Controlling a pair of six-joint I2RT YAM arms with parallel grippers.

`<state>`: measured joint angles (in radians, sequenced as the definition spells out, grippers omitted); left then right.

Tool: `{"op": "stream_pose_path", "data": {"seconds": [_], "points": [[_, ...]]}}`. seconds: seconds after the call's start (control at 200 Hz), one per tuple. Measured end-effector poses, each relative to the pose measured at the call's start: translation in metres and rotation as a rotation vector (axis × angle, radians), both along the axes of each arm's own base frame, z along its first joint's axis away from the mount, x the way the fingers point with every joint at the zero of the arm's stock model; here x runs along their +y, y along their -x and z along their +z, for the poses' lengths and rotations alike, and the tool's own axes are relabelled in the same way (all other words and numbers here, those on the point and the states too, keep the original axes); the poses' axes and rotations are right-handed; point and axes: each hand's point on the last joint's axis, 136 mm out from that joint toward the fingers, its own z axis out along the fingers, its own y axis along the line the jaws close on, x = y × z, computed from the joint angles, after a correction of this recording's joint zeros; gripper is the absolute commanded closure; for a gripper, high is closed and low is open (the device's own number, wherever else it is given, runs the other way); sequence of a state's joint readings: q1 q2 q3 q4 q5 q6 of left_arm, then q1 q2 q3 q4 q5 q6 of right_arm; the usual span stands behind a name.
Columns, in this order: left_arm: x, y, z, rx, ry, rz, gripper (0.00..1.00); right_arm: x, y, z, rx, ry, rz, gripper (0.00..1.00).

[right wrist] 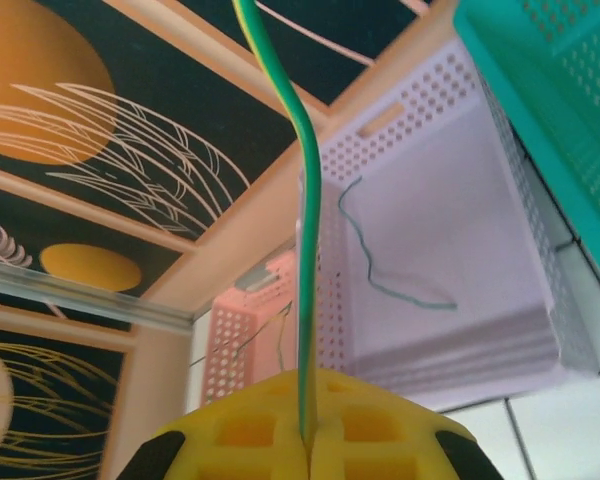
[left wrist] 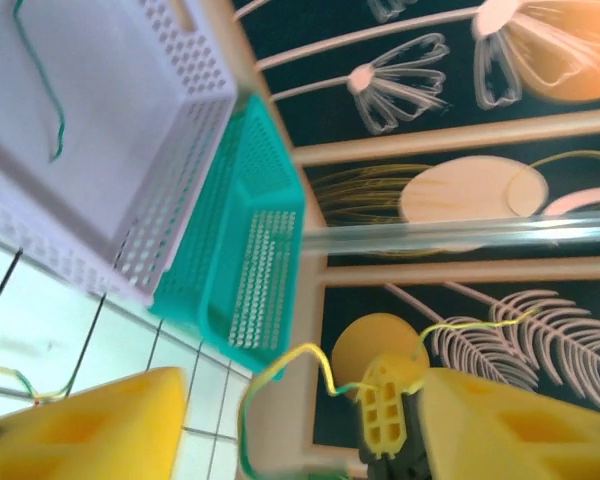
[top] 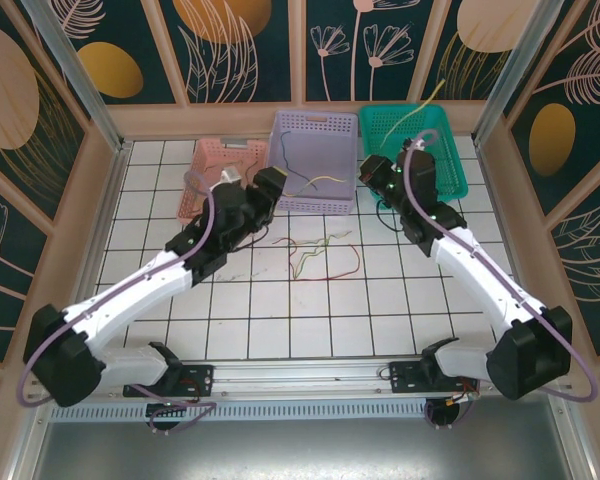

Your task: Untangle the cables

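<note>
My right gripper (right wrist: 310,445) is shut on a yellow-green cable (right wrist: 305,300) that runs straight out from its closed fingertips; in the top view it (top: 372,170) sits at the teal basket's front left corner, with the cable (top: 417,112) over the basket. My left gripper (left wrist: 300,435) is open, and a loop of the same cable (left wrist: 280,372) hangs loose between its yellow fingers (left wrist: 80,430). Seen from above, it (top: 270,185) is at the lilac basket's left front. Red, yellow-green and brown cables (top: 320,255) lie tangled on the tiled floor between the arms.
The lilac basket (top: 315,125) stands at the back centre with a dark green-blue wire (right wrist: 380,270) inside. The teal basket (top: 450,160) is to its right and the pink basket (top: 205,160) to its left. Wooden walls close in the tiled floor.
</note>
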<state>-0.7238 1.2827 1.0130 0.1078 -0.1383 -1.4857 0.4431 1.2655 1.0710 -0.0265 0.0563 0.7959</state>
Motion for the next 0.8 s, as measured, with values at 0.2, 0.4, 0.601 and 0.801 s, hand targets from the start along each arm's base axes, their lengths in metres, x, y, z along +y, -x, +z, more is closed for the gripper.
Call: {"op": "stream_pose_path", "data": {"seconds": [0.2, 0.4, 0.601, 0.801], "points": [[-0.011, -0.004, 0.004, 0.120, 0.019, -0.004, 0.33, 0.025, 0.002, -0.002, -0.076, 0.181, -0.013, 1.00], [-0.015, -0.005, -0.033, 0.253, -0.047, 0.001, 0.48, 0.030, 0.006, 0.006, -0.105, 0.210, -0.034, 1.00], [0.000, -0.009, -0.044, 0.275, -0.099, 0.064, 1.00, 0.034, 0.010, 0.007, -0.107, 0.214, -0.030, 1.00], [0.010, -0.012, -0.037, 0.235, -0.154, 0.088, 1.00, 0.028, 0.015, 0.011, -0.104, 0.221, -0.035, 1.00]]}}
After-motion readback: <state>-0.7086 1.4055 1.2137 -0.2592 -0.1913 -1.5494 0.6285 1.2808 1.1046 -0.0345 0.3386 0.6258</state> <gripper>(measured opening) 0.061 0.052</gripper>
